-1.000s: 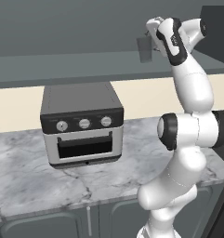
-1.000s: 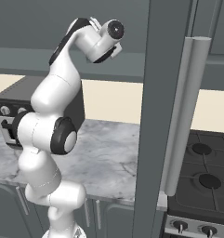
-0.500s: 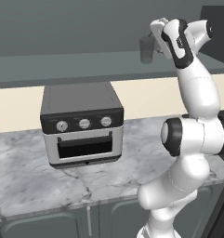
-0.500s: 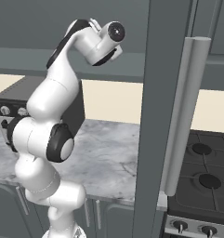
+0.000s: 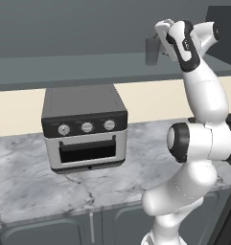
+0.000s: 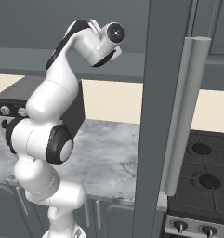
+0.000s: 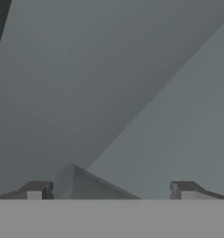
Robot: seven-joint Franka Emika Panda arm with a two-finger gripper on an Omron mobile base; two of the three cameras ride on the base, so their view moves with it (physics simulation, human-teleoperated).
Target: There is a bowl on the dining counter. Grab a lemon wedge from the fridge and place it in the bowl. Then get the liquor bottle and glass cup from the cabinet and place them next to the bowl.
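The jaws point(image 7: 108, 190) stand released, wide apart, at the cabinet point(image 5: 88, 67) shelf. The glass cup point(image 5: 152, 51) sits just ahead, low between the fingertips point(image 7: 36, 189). I judge it best to ease forward, straddle the cup evenly, then clench gently.

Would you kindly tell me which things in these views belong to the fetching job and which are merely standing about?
Belonging to the job:
- glass cup, on the cabinet shelf
- end effector, open, close beside the cup

Standing about:
- toaster oven
- marbled wall counter
- stove
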